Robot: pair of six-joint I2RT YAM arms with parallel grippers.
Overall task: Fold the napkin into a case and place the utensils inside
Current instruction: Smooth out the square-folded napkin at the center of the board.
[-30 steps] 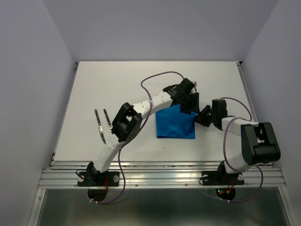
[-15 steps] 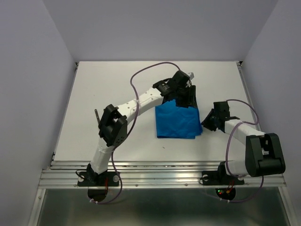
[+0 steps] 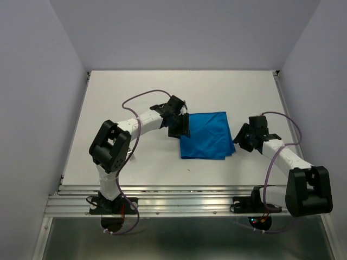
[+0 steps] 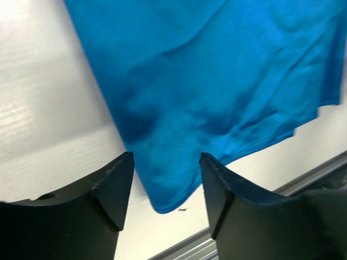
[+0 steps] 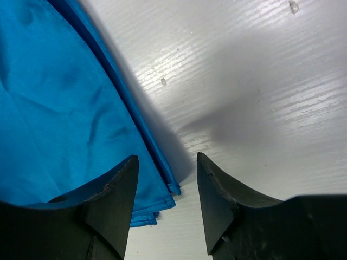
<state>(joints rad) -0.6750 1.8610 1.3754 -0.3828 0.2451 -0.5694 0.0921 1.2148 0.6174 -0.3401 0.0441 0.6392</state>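
Partly under left tool (image 3: 180, 126), napkin (image 3: 209, 136) edge.

The left claw (image 3: 183, 125) blocks the left edge of the napkin (image 3: 206, 136), and the right claw (image 3: 237, 142) stands just beside its right edge. The left arm (image 3: 135, 121) lies across the left of the counter (image 3: 162, 89). There is room to pass behind the napkin and in front of it. Walls (image 3: 43, 108) shut three sides.

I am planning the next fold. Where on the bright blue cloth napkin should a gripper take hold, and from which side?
Probably the near right corner of the bright blue cloth napkin, approached low from the right: the layered edges end there on the white table, just ahead of the open right gripper.
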